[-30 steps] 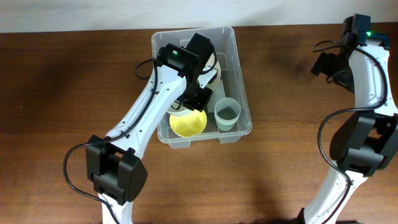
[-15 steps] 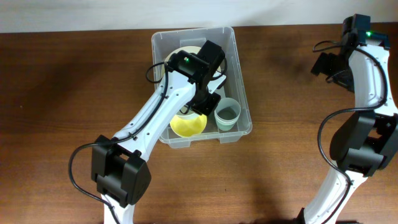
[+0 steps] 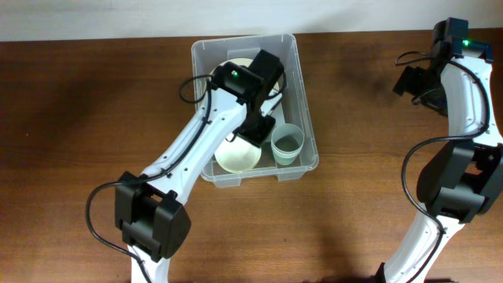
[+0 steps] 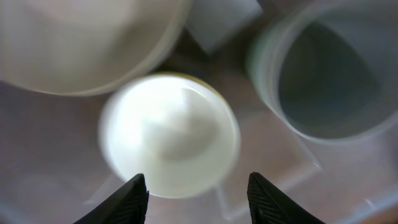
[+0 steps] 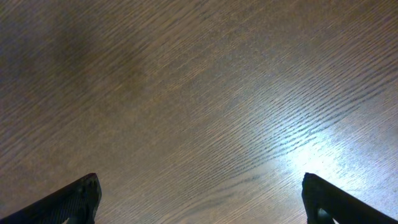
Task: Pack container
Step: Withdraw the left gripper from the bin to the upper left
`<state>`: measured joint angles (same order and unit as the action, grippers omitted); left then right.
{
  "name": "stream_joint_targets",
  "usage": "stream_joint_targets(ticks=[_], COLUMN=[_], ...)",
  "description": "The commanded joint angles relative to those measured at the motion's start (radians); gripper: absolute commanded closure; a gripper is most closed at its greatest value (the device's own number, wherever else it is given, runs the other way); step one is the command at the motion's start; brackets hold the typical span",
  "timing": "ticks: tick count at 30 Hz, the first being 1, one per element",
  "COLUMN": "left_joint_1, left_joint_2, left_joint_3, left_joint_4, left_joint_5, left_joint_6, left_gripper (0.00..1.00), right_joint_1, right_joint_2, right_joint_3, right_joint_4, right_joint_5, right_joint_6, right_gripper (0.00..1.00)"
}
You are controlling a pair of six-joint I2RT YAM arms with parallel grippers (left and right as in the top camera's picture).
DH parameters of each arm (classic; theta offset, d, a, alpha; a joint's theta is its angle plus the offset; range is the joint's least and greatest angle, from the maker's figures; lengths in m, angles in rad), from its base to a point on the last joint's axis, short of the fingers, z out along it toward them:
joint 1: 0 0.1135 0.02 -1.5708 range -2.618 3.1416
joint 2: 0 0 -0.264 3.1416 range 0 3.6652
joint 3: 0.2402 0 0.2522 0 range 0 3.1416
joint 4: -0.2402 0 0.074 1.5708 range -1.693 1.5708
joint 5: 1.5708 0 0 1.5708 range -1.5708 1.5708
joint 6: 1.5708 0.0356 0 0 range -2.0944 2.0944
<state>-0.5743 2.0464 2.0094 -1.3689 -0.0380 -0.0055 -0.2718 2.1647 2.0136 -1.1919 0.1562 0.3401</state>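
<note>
White bowl [image 3: 238, 155] now covers the yellow bowl [image 4: 205, 84] in the container [image 3: 305, 86]; only left wrist shows its yellow rim. Left end effector [image 4: 198, 188] spread, empty; right end effector [image 5: 199, 194] wide.

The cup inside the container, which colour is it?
The cup is pale green, clearest in the overhead view.

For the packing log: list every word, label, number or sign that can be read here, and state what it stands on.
No text can be read in any view.
On the base of the clear container, a pale rectangular patch, perhaps a label: too blurred to read.
On the white bowl and the pale green cup: no markings show.
On the wooden table: bare grain only.
</note>
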Motion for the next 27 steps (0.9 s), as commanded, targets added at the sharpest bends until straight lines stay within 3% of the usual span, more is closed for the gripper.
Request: stream_joint_targets(ticks=[1, 4, 8, 14, 22, 25, 27], left_joint_1=[0.037, 0.09, 0.2, 0.404, 0.641, 0.671, 0.676], left_joint_2=[-0.014, -0.014, -0.014, -0.014, -0.014, -0.014, -0.014], left_joint_3=[0.098, 0.189, 0.329, 0.457, 0.461, 0.461, 0.461], left_joint_4=[0.003, 0.007, -0.009, 0.035, 0.103, 0.108, 0.103], left_joint_5=[-0.179, -0.272, -0.285, -0.293, -0.253, -0.208, -0.189], left_joint_6=[-0.065, -0.147, -0.27, -0.293, -0.294, -0.294, -0.294], left_gripper=[0.46, 0.46, 0.44, 0.42, 0.23, 0.05, 0.01], right_joint_1=[-0.005, -0.005, -0.005, -0.005, -0.005, -0.005, -0.005], right_joint_2=[0.0, 0.0, 0.0, 0.0, 0.0, 0.0, 0.0], right_joint_3=[0.003, 0.003, 0.003, 0.003, 0.003, 0.003, 0.003], right_joint_4=[0.001, 0.001, 0.001, 0.001, 0.001, 0.001, 0.001], right_joint_5=[0.005, 0.005, 0.005, 0.005, 0.005, 0.005, 0.005], right_joint_6=[0.005, 0.005, 0.005, 0.005, 0.005, 0.005, 0.005], right_gripper=[0.01, 0.01, 0.01, 0.01, 0.01, 0.01, 0.01])
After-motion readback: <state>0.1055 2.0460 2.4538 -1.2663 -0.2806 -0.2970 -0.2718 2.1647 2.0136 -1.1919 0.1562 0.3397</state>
